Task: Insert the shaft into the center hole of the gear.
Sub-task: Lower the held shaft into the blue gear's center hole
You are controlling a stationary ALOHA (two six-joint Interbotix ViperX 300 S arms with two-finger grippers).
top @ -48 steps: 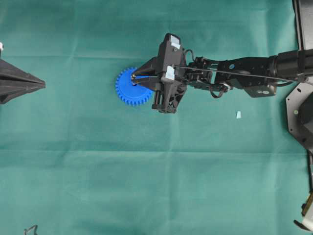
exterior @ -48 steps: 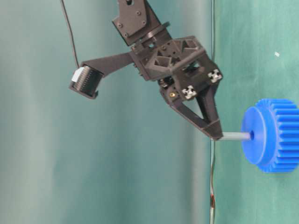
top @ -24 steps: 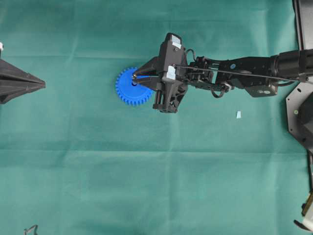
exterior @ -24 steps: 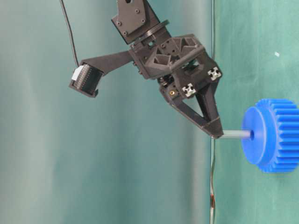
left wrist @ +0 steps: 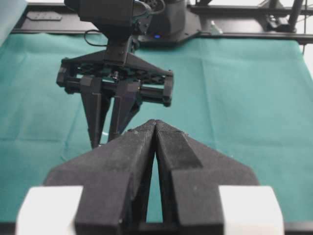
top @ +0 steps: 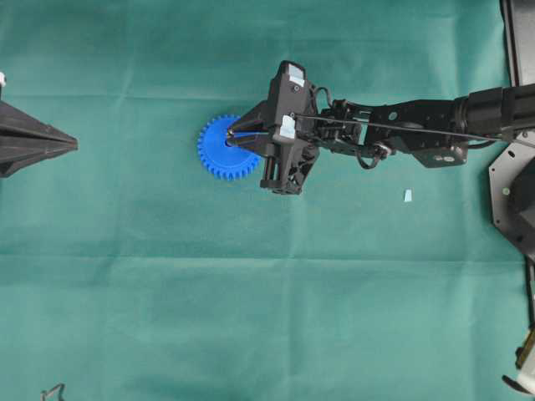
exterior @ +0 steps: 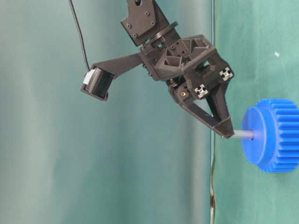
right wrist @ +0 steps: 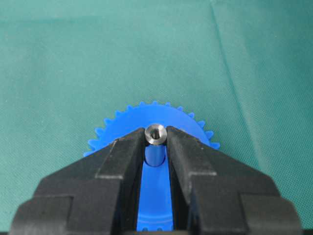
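**One shaft seated in the gear**

The shaft [right wrist: 156, 134] is clamped by its upper end between the jaws of the right gripper [right wrist: 156, 142]; its lower end is set in the center hole of the blue gear [top: 219, 149], which lies flat on the green tabletop [top: 251, 292]. The left gripper [left wrist: 155, 128], jaws together, is held well apart.

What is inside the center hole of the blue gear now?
The shaft enters the center hole of the gear, held by the right gripper. How deep it reaches is hidden inside the gear.
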